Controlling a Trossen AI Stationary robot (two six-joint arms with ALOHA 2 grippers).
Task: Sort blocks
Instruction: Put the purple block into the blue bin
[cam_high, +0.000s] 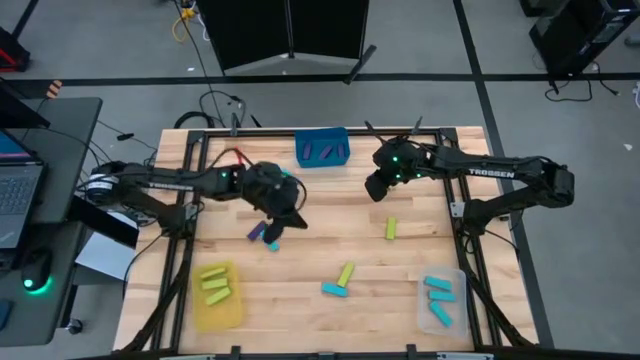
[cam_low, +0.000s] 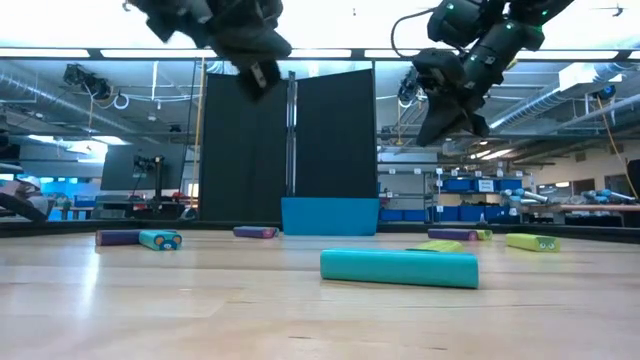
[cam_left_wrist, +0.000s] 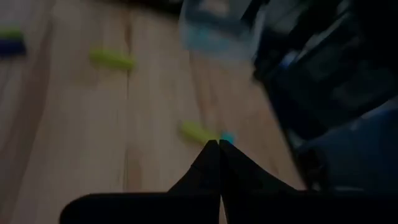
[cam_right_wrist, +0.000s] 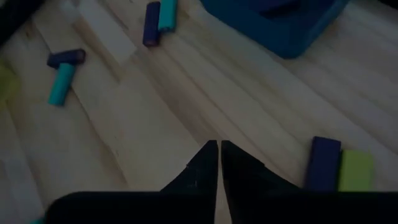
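Smooth cyan oblong block (cam_low: 399, 267), wood-plank table (cam_low: 200, 310), blue rectangular bin (cam_low: 329, 215)

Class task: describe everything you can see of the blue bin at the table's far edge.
The blue bin is a small open-topped rectangular tub, plastic-looking, standing upright at the middle of the wooden table's far edge. Three dark purple blocks lie inside it. From table height it shows a plain, slightly flared blue wall. No end effector touches it; both hang above the table nearer the camera.

lab/workshop | exposed ceiling ducts (cam_low: 60, 95) | blue storage bins (cam_low: 470, 185)
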